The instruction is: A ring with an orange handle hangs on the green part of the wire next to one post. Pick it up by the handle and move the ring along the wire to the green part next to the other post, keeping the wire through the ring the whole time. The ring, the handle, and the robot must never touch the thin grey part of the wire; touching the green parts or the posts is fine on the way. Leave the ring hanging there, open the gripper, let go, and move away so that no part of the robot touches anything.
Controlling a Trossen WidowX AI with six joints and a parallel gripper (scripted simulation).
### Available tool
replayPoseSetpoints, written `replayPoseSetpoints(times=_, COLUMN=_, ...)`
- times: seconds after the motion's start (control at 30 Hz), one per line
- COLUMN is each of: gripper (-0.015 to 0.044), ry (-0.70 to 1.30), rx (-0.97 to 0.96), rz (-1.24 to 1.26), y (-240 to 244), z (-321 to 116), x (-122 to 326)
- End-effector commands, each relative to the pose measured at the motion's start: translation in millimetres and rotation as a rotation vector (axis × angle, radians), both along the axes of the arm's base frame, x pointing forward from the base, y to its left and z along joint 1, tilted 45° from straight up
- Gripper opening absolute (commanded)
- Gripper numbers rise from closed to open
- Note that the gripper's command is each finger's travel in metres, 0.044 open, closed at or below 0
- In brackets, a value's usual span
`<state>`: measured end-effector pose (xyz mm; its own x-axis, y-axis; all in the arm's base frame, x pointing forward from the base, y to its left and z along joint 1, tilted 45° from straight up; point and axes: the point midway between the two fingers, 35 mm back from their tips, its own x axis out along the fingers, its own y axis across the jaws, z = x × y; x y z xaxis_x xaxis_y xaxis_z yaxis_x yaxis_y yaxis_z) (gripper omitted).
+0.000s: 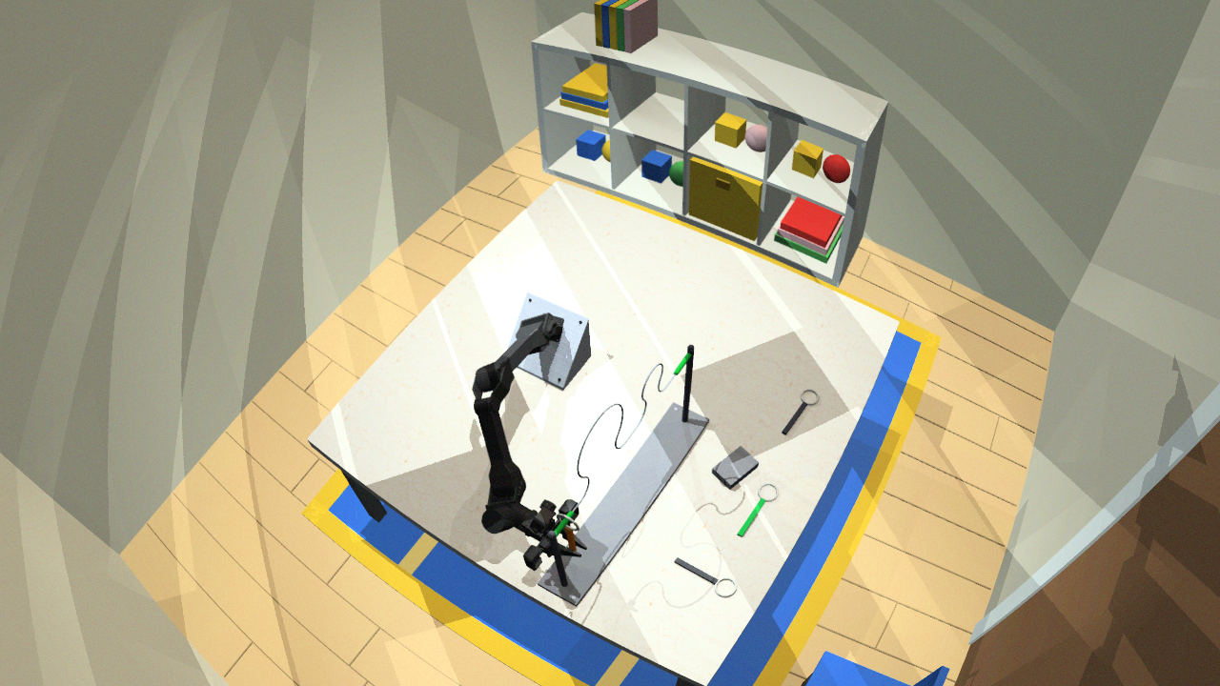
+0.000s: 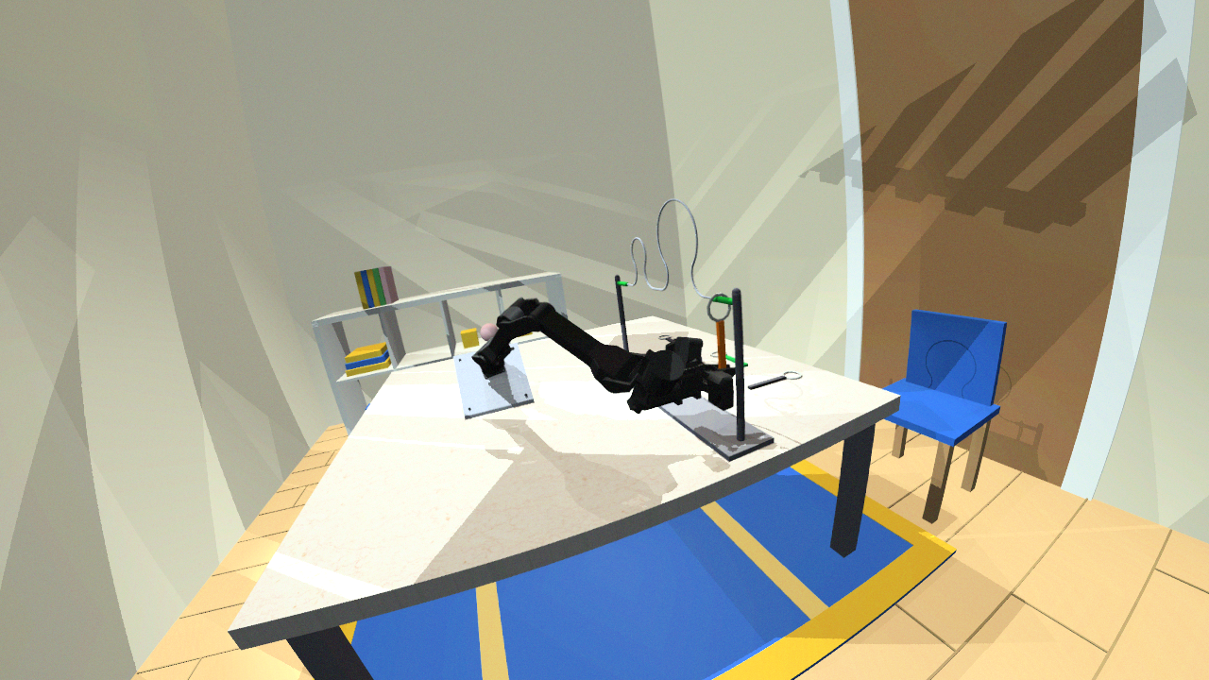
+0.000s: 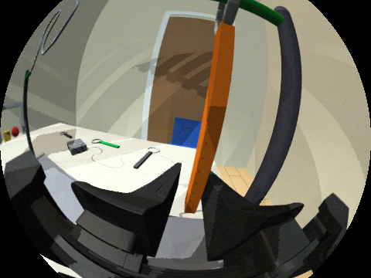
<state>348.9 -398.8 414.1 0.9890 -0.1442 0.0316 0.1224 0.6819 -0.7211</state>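
The ring hangs on the near green part, close to the near post. Its orange handle points down. My gripper is partly open around the handle's lower end. In the wrist view the handle is close against the right finger, and a gap shows to the left finger. The other green part is at the far post.
The thin grey wire rises in loops between the posts, above the grey base. A dark box, a green-handled ring and two black-handled rings lie beyond the base.
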Motion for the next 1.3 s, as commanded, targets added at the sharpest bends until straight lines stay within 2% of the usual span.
replayPoseSetpoints(times=0.0, gripper=0.0022, ry=0.0, rx=0.0, rz=0.0, y=0, z=0, x=0)
replayPoseSetpoints(times=0.03, gripper=0.0015, ry=0.0, rx=0.0, rz=0.0, y=0, z=0, x=0)
replayPoseSetpoints(times=0.23, gripper=-0.0142, ry=0.0, rx=0.0, rz=0.0, y=0, z=0, x=0)
replayPoseSetpoints(times=0.27, gripper=-0.015, ry=0.0, rx=0.0, rz=0.0, y=0, z=0, x=0)
replayPoseSetpoints(times=1.27, gripper=-0.015, ry=0.005, rx=-0.004, rz=0.005, y=11, z=11, x=1)
